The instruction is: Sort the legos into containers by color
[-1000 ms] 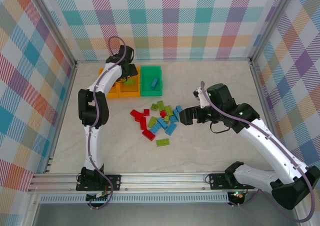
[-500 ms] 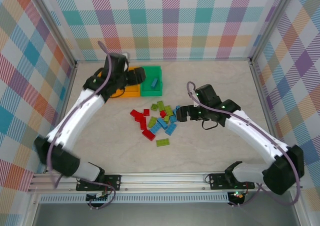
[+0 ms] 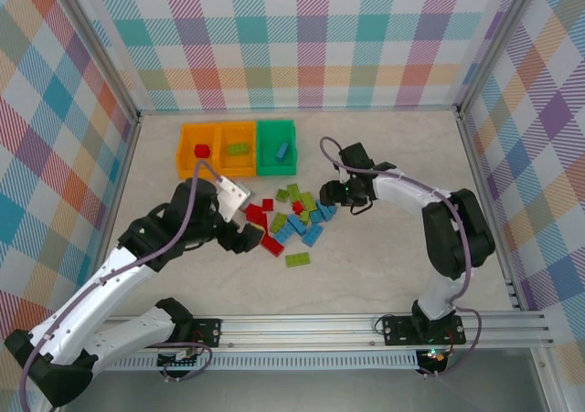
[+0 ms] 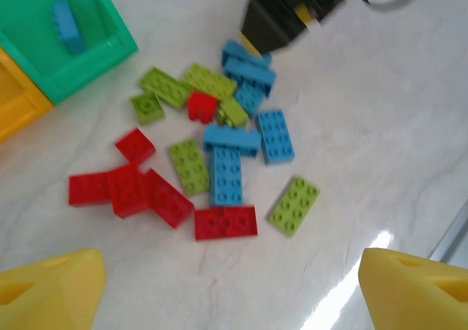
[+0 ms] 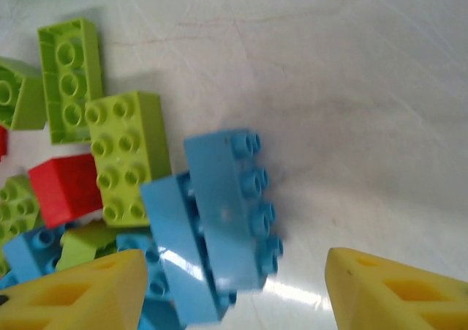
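From above, the legos [image 3: 291,218] lie heaped mid-tabletop [image 3: 384,275], near the containers [image 3: 267,156], with the left claw [image 3: 249,239] and right claw [image 3: 331,195] at opposite edges, well apart. The left wrist view shows its claw released and empty over red bricks [image 4: 131,191]. The right wrist view shows its claw spread astride a tilted blue brick [image 5: 230,205], not yet pinched; closing could catch its blue neighbour too.
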